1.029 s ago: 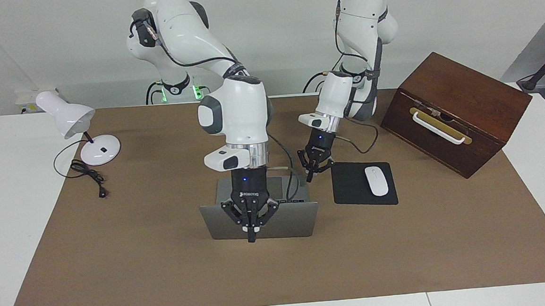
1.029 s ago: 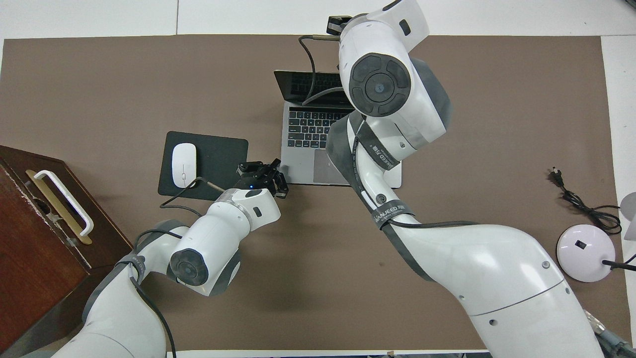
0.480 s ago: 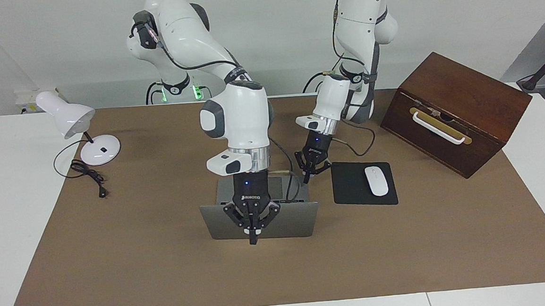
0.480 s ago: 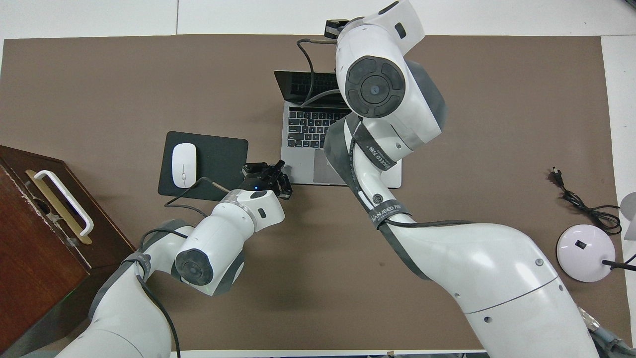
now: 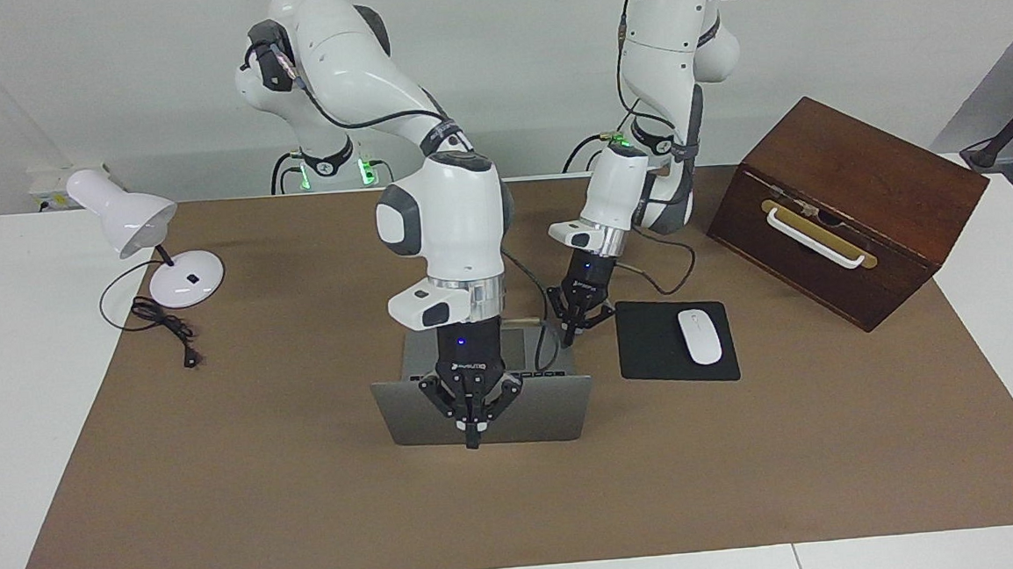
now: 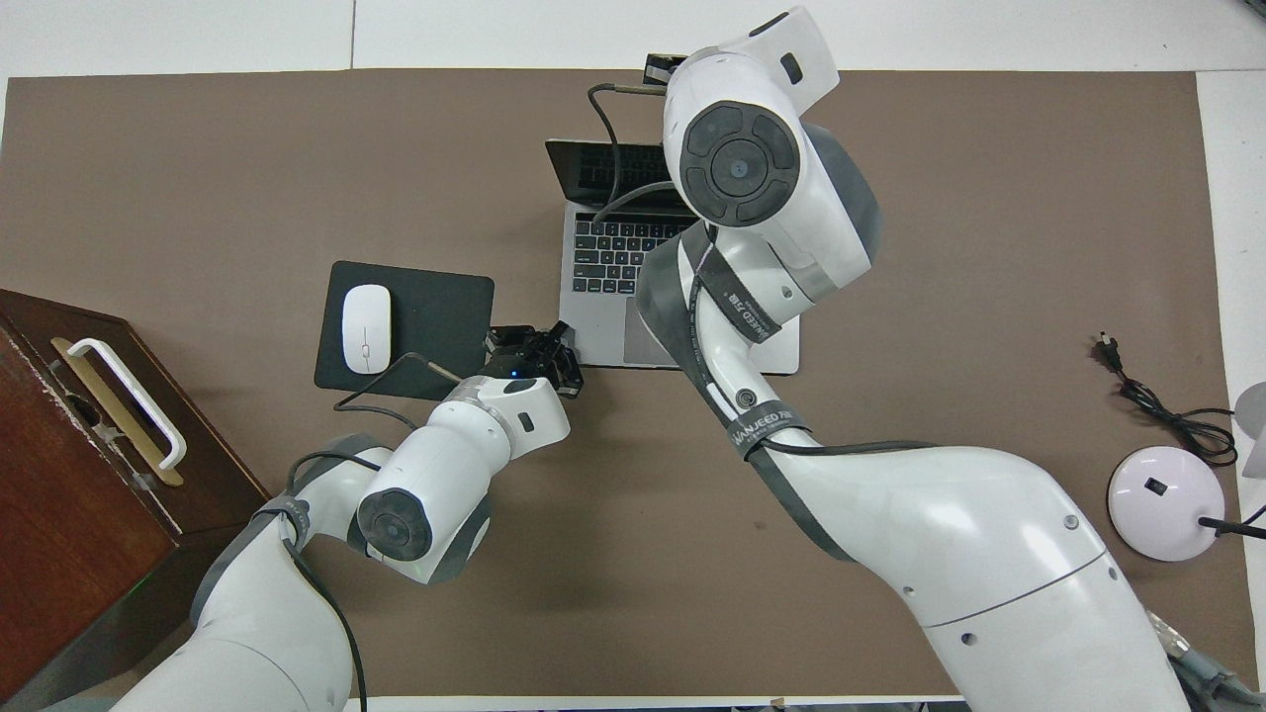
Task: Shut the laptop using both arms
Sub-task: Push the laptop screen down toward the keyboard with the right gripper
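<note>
The laptop point(image 5: 482, 409) stands open at mid-table, lid back facing away from the robots. The right gripper point(image 5: 473, 434), fingers together, hangs a little behind that back; a good close would press high on the lid, steadily. The left gripper point(image 5: 581, 322), its fingers also together, sits at the base's corner to brace it. At its 3 o'clock in the facing view lies the mouse pad point(image 5: 651, 346); the table past the lid lies bare.

Robotics lab, staged as an office desk: two glossy white jointed arms point(image 5: 440, 209) bolted at a white table point(image 5: 3, 394) with brown mat point(image 5: 309, 508), bare white wall, props like white desk lamp point(image 5: 129, 224) and dark wooden box point(image 5: 844, 202).
</note>
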Motion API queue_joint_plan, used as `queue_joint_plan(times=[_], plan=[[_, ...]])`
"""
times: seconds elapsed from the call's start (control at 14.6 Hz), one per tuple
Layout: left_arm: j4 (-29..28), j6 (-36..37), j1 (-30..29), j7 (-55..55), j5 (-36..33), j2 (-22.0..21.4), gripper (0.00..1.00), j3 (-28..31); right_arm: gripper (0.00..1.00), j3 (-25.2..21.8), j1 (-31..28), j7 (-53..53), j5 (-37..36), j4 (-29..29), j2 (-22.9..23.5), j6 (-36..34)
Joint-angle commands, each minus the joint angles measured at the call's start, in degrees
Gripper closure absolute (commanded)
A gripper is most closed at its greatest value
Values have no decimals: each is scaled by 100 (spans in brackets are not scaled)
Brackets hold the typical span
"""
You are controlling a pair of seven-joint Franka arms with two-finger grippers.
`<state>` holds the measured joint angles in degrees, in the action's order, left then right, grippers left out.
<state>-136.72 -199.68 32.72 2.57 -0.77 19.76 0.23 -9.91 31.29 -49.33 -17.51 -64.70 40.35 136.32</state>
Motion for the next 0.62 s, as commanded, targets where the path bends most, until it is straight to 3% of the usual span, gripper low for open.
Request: queue_joint_plan(times=[0.0, 0.55], plan=[[119, -88, 121, 77, -37, 169, 100, 91, 100, 165, -79, -68, 265, 36, -19, -272], [111, -88, 199, 209, -37, 221, 100, 91, 100, 288, -79, 521, 1153, -60, -168, -1011]])
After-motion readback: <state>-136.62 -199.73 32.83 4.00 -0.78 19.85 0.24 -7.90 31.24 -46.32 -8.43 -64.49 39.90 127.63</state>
